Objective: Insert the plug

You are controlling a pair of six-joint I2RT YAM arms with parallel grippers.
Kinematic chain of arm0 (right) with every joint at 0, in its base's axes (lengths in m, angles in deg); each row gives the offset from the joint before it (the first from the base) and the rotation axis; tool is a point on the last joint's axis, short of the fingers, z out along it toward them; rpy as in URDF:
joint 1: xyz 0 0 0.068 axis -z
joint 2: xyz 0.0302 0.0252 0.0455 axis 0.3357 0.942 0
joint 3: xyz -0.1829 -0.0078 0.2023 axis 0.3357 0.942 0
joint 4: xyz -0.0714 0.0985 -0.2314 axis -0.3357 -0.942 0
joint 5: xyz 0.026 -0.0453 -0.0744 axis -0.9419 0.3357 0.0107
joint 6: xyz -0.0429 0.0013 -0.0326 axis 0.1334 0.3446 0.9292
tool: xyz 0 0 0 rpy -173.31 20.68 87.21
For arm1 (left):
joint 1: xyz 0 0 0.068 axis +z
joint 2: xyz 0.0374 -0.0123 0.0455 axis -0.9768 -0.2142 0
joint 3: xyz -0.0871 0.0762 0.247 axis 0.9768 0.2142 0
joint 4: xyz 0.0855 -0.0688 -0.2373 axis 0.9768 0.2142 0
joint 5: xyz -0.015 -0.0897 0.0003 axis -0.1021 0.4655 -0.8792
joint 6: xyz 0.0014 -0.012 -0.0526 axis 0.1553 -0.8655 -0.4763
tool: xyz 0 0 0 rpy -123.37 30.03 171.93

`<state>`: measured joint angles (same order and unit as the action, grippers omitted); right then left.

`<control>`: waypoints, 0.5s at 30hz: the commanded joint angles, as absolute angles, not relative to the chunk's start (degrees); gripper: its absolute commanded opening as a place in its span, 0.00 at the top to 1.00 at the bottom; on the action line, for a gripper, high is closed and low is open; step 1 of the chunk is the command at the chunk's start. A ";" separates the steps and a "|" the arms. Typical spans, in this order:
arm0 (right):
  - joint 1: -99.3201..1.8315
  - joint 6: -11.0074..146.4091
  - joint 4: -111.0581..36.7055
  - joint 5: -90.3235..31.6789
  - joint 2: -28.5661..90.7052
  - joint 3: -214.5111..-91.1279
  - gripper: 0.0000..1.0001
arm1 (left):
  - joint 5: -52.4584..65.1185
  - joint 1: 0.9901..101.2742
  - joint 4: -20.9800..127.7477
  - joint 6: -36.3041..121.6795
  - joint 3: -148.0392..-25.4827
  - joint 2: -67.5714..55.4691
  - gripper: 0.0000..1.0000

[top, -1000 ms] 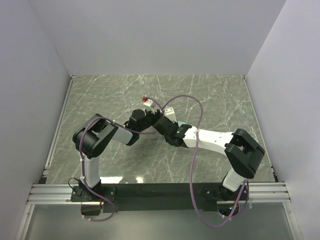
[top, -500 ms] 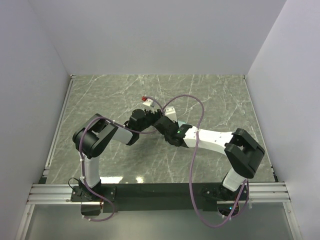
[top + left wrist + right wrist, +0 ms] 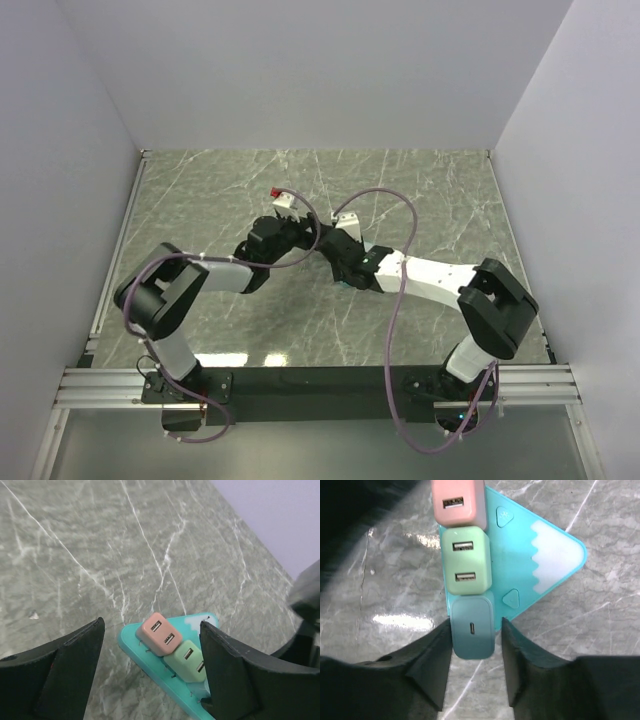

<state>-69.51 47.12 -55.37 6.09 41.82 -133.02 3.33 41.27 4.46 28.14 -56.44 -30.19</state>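
Observation:
A teal triangular power strip lies on the marble table. A pink plug, a green plug and a blue-grey plug sit in a row on it. My right gripper straddles the blue-grey plug. Its left finger touches the plug and a narrow gap shows at the right finger. My left gripper is wide open above the strip, over the pink plug and green plug. In the top view both grippers meet mid-table, the left and the right, hiding most of the strip.
Purple cables loop over both arms. White walls enclose the table on the left, back and right. An aluminium rail runs along the near edge.
My left arm has swung its elbow to the left and its wrist has shifted up and left. My right arm has shifted slightly to the right.

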 commanded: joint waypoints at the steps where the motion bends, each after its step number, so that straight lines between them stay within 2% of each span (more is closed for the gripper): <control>1: -69.01 47.44 -56.36 6.00 38.15 -132.20 0.50 | -0.26 41.16 5.12 29.13 -54.59 -24.61 0.17; 5: -69.10 47.62 -56.18 6.36 36.04 -131.59 0.32 | -4.02 41.59 9.43 29.22 -53.01 -20.22 0.16; 6: -69.19 47.97 -55.57 6.36 34.47 -130.81 0.18 | -6.30 41.86 9.95 28.78 -52.30 -17.94 0.16; 9: -69.10 49.11 -53.29 6.01 30.43 -128.87 0.13 | -9.48 43.70 13.46 27.03 -49.84 -12.85 0.15; 15: -67.70 50.96 -48.37 8.64 23.04 -126.14 0.10 | -18.89 48.71 24.36 25.53 -47.64 -3.61 0.10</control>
